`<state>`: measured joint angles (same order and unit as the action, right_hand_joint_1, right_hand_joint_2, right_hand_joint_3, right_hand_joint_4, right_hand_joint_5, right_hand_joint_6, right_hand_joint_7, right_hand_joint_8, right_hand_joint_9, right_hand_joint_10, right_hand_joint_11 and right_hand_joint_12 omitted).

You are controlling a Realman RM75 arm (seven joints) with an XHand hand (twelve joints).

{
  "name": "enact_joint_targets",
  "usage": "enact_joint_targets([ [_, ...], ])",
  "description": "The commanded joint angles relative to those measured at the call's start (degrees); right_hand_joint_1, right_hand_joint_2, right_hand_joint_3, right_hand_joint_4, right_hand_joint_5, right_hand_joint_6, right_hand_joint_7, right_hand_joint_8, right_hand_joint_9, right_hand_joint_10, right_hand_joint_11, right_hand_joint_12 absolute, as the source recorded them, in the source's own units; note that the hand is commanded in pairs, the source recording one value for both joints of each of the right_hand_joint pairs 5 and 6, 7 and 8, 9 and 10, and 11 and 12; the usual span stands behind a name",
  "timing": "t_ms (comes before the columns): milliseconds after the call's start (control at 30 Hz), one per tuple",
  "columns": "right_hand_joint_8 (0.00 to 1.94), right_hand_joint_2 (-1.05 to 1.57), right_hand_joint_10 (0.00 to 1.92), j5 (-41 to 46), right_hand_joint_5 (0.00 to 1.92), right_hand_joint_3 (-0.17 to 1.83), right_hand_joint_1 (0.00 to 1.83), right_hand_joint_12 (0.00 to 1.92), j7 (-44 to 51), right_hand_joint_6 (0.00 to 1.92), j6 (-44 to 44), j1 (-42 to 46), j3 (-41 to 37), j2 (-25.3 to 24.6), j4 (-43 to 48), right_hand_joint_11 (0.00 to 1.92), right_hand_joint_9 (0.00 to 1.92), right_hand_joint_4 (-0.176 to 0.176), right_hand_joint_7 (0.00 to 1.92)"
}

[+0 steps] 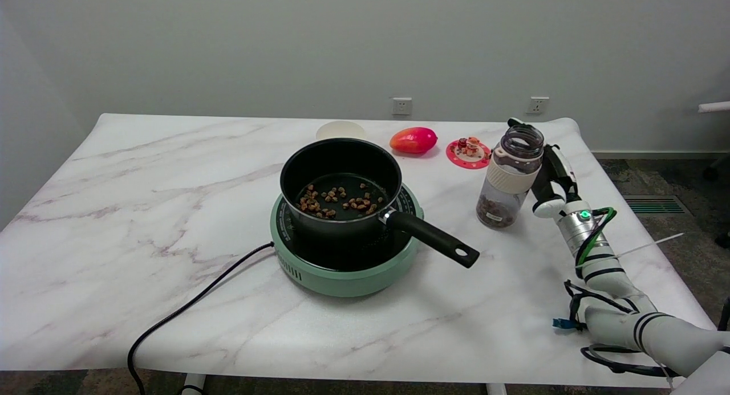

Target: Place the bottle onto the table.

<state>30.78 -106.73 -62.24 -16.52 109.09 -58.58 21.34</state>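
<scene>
Standing by the near edge, I count one bottle, one pot, one cooker, one white lid or dish, one reddish fruit and one small pink plate on the marble-patterned worktop. One arm reaches in from the lower right, and its right hand grasps the bottle from its right side. Only parts of the fingers show around the bottle's neck, so how they wrap it is hard to make out.

The bottle is clear plastic with a cream band below its open mouth and brown bits in its lower part. It tilts slightly, right of the pot and near the worktop's right edge; I cannot tell whether its base touches the surface.

The pot is black, round and deep, with a long black handle pointing toward the lower right and a loop hole at its end. Scattered brown pieces lie on its floor. It sits on the round mint-green cooker, whose black cord trails off the near edge and is cut off at the bottom. The white dish is half hidden behind the pot's rim. Tiny items on the pink plate are too small to identify.
</scene>
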Motion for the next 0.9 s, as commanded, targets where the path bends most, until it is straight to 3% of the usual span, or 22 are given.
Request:
enact_joint_targets([
  [33, 0.83, -1.05, 0.68, -0.07, 0.26, 0.86, 1.19, 0.66, -0.11, 0.26, 1.63, 0.01, -0.58, 2.38, -1.74, 0.66, 0.68, 0.000, 0.83],
  [267, 0.50, -1.05, 0.56, -0.07, 0.04, 0.73, 1.20, 0.61, 0.05, 0.04, 3.39, 0.81, -2.26, 4.45, -2.95, 0.61, 0.56, 0.000, 0.50],
  [500, 0.46, -1.05, 0.50, -0.07, 0.00, 0.69, 1.28, 0.64, 0.13, 0.00, 5.12, 7.10, -8.61, 12.50, -2.18, 0.64, 0.50, 0.000, 0.46],
  [667, 0.45, -0.97, 0.49, -0.07, 0.00, 0.70, 1.30, 0.64, 0.56, 0.00, 3.95, 14.57, -19.82, 17.08, -0.71, 0.64, 0.49, 0.000, 0.45],
  [900, 0.45, -0.91, 0.48, 0.80, 0.01, 0.77, 1.31, 0.63, 4.58, 0.01, 3.00, 17.83, -29.51, 17.05, -0.23, 0.63, 0.48, 0.000, 0.45],
])
